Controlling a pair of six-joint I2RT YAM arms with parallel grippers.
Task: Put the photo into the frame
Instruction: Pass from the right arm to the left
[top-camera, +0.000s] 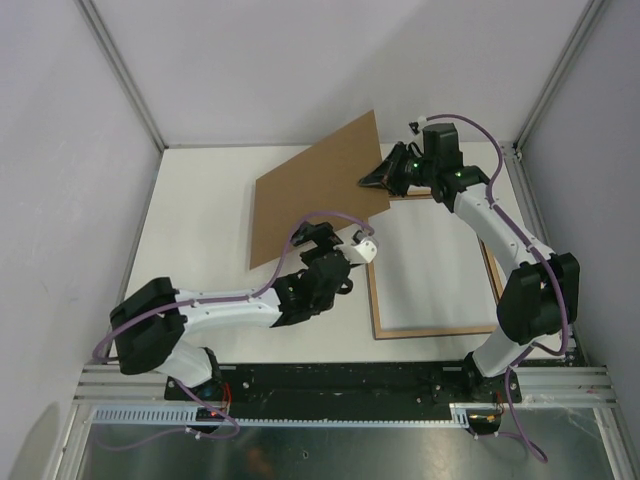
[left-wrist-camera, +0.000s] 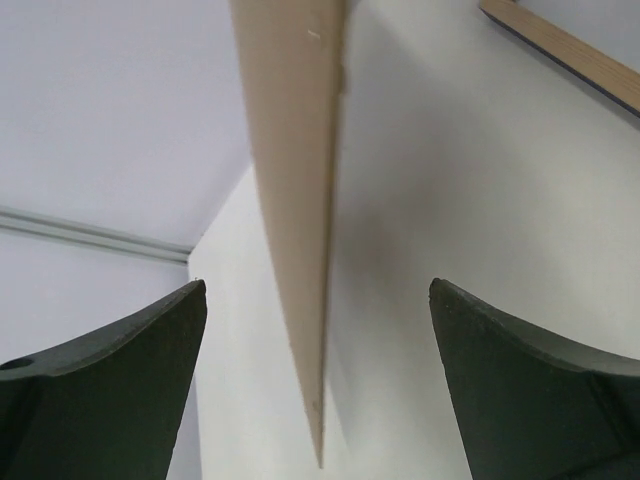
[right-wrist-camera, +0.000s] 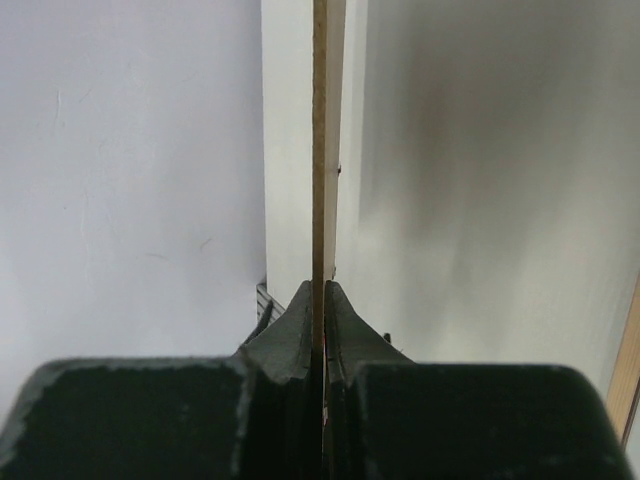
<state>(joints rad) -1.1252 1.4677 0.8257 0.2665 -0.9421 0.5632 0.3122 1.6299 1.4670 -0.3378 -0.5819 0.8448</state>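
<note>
Progress, judged from above, sits at a late stage rather than the end. The frame (top-camera: 435, 331) lies flat on the white table (top-camera: 200, 220), wooden back up. The area inside it shows plain white. Whether that is the photo lying face down or the table itself I cannot tell, and no printed picture is on view anywhere. A brown backing board (top-camera: 310, 190) is tilted up off the table just beyond the frame's far left corner, and the right gripper (top-camera: 378, 178) pinches its edge above the frame's far rail. The left gripper (top-camera: 362, 243) hovers by the far end of the frame's left rail, at the board's lower edge. What seems left is laying the board down into the frame.

Left wrist view: the fingers are spread wide and grip nothing. The board's thin edge runs between them without touching either, and a strip of the frame's wood shows at upper right.

Right wrist view: the jaws are closed tight on the board, seen edge-on, with a sliver of the frame's wood at lower right.

The table is matt white. Pale grey walls enclose it on three sides, with aluminium posts in the corners beyond the frame.
</note>
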